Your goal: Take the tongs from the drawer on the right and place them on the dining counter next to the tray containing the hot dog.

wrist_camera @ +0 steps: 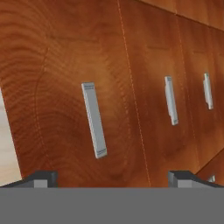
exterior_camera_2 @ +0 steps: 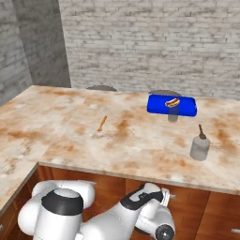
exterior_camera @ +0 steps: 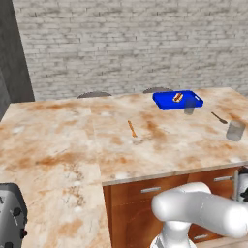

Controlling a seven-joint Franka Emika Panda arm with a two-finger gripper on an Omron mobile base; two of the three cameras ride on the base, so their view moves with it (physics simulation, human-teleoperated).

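My gripper (wrist_camera: 113,178) is open and empty, held low in front of the reddish-brown cabinet fronts under the dining counter (exterior_camera: 121,145). Straight ahead is a closed drawer (wrist_camera: 57,78); its short silver bar handle (wrist_camera: 94,120) looks upright because the hand view is rolled, and it lies a little beyond the fingertips (wrist_camera: 41,177), apart from them. The tongs are hidden. On the counter's far right lies the bright blue tray (exterior_camera: 164,100) (exterior_camera_2: 185,108) holding the hot dog (exterior_camera: 178,97) (exterior_camera_2: 172,102).
A glass (exterior_camera: 189,106) stands just in front of the tray. A grey cup (exterior_camera: 235,131) and a thin dark spoon (exterior_camera: 219,117) sit near the counter's right edge. An orange stick (exterior_camera: 131,128) lies mid-counter and a toaster (exterior_camera: 10,215) stands at the near left. More handles (wrist_camera: 171,100) run along neighbouring fronts.
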